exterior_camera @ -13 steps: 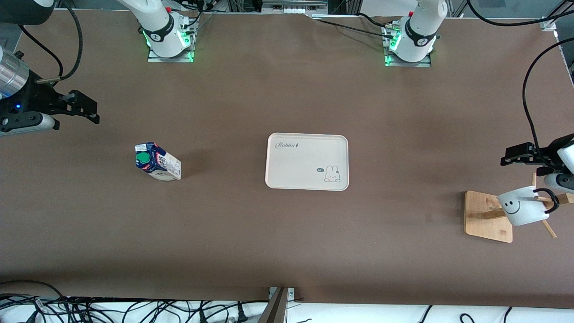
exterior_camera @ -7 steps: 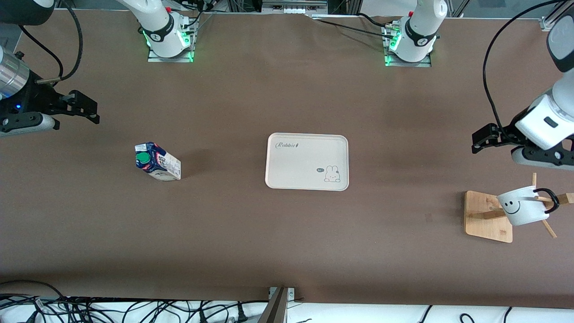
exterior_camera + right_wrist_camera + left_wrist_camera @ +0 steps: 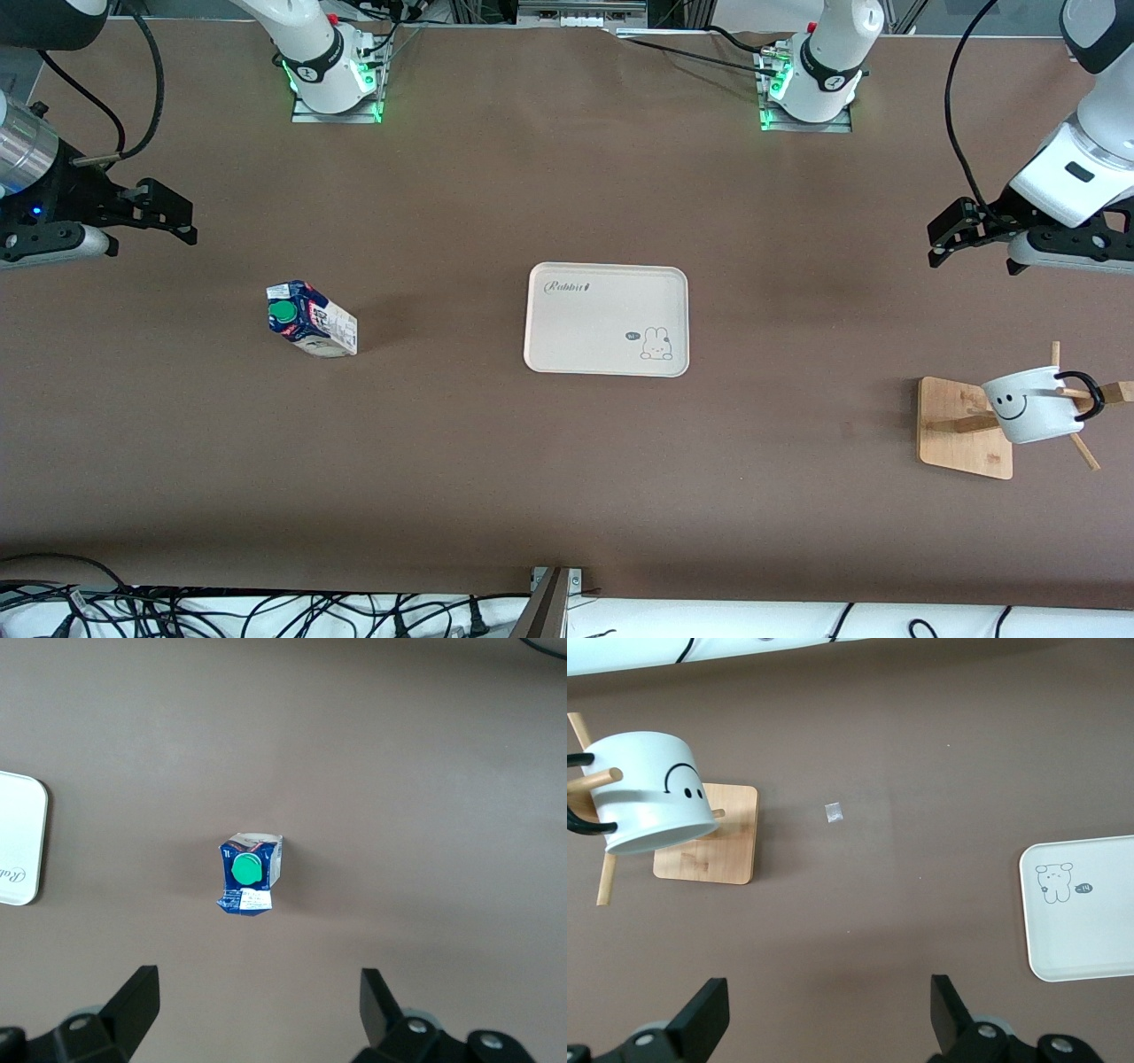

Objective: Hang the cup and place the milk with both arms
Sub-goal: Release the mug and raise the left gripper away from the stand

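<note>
The white cup (image 3: 1032,406) with the smiley face hangs by its black handle on a peg of the wooden rack (image 3: 966,428) at the left arm's end of the table; it also shows in the left wrist view (image 3: 648,793). My left gripper (image 3: 950,233) is open and empty, in the air over bare table, apart from the cup. The milk carton (image 3: 311,319) with its green cap stands toward the right arm's end; it shows in the right wrist view (image 3: 250,873). My right gripper (image 3: 168,213) is open and empty, over the table and apart from the carton.
A white tray (image 3: 607,319) with a rabbit drawing lies in the middle of the table, nothing on it; its corner shows in the left wrist view (image 3: 1081,908) and the right wrist view (image 3: 19,842). Cables run along the table edge nearest the front camera.
My left gripper has moved up and away from the hung cup, toward the robots' bases. The cup stays on the rack. The right arm has not moved.
</note>
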Controlling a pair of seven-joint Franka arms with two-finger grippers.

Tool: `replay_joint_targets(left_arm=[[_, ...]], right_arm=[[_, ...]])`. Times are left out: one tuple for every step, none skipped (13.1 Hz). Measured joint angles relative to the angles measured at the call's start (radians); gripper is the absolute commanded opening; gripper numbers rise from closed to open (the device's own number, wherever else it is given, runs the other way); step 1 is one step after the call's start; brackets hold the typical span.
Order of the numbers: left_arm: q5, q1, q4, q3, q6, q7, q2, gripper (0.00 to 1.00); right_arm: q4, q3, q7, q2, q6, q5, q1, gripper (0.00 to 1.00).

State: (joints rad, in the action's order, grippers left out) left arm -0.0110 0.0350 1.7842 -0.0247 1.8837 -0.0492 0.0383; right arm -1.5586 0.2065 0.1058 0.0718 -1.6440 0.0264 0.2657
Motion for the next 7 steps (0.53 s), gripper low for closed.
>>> replay_joint_targets(left_arm=[[0.0, 0.012, 0.001, 0.003, -0.002, -0.002, 0.0, 1.0], [0.0, 0.021, 0.001, 0.004, -0.01, -0.002, 0.0, 1.0], [0.0, 0.024, 0.002, 0.004, -0.024, -0.002, 0.0, 1.0], [0.0, 0.023, 0.001, 0.006, -0.037, -0.002, 0.0, 1.0], [0.0, 0.023, -0.002, 0.011, -0.047, -0.002, -0.002, 1.0], [0.0, 0.023, -0.011, 0.013, -0.06, -0.003, -0.008, 1.0], [0.0, 0.023, -0.021, 0.013, -0.068, -0.003, -0.015, 1.0]], right_arm=[[0.0, 0.0, 0.0, 0.0, 0.0, 0.0, 0.0, 1.0], [0.0, 0.0, 0.0, 0.0, 0.0, 0.0, 0.0, 1.0], [0.0, 0.0, 0.0, 0.0, 0.001, 0.0, 0.0, 1.0], [0.0, 0.0, 0.0, 0.0, 0.004, 0.0, 0.0, 1.0], [0.0, 0.0, 0.0, 0.0, 0.007, 0.0, 0.0, 1.0], [0.0, 0.0, 0.0, 0.0, 0.009, 0.0, 0.0, 1.0], [0.0, 0.0, 0.0, 0.0, 0.009, 0.0, 0.0, 1.0]])
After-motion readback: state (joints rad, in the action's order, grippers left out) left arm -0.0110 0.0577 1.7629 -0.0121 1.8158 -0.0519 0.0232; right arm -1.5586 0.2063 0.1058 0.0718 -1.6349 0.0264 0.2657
